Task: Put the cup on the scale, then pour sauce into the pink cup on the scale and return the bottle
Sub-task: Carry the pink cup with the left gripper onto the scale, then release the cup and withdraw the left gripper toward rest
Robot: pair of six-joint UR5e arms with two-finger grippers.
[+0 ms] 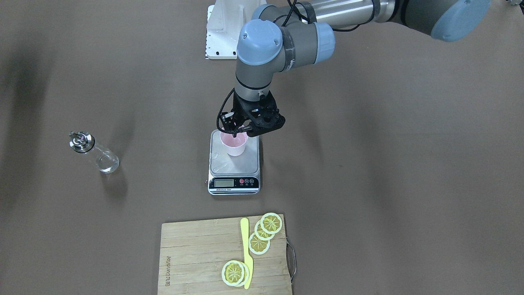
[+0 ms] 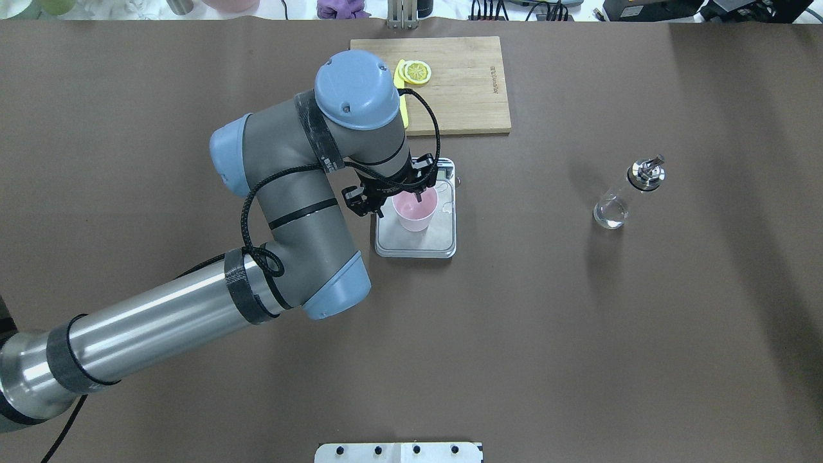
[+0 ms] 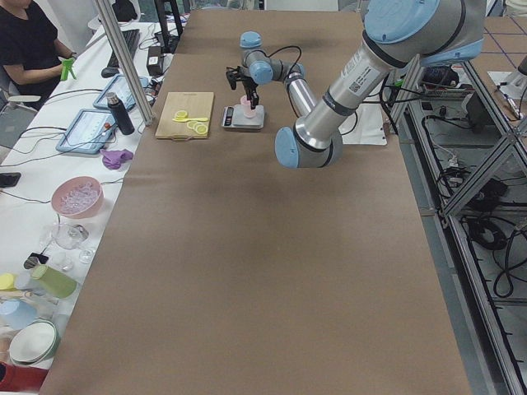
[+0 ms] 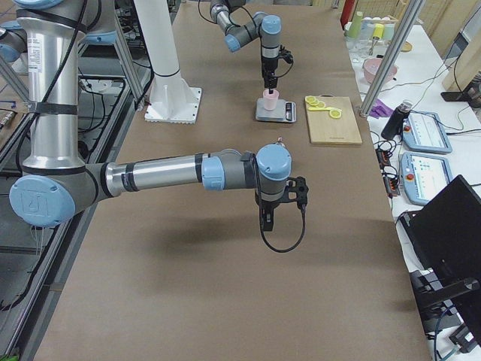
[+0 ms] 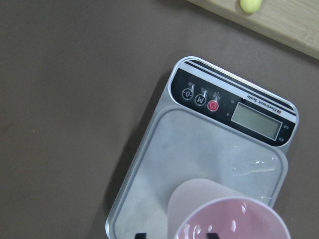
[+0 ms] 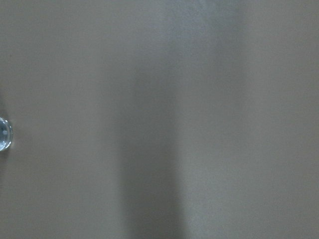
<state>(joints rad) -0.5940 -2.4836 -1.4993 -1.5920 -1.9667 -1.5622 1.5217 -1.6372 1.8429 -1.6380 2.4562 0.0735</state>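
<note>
The pale pink cup [image 1: 234,145] [image 2: 415,212] [image 5: 224,214] stands upright on the back part of the scale [image 1: 241,164] [image 2: 437,241] [image 5: 199,149]. My left gripper [image 1: 239,132] [image 2: 411,193] [image 5: 175,234] points down over it, open. Its two fingertips straddle the left wall of the cup, one outside and one inside, with a gap on each side. The glass bottle [image 1: 96,153] [image 2: 627,196] with its metal spout stands alone on the table, far from both arms. My right gripper [image 4: 265,219] hovers over bare table; whether it is open or shut I cannot tell.
A wooden cutting board [image 1: 204,254] [image 2: 463,83] with lemon slices and a yellow knife lies beyond the scale. The white base plate [image 1: 221,32] is at the robot's side. A seated person [image 3: 29,49] and tablets, bowls and cups line the side bench.
</note>
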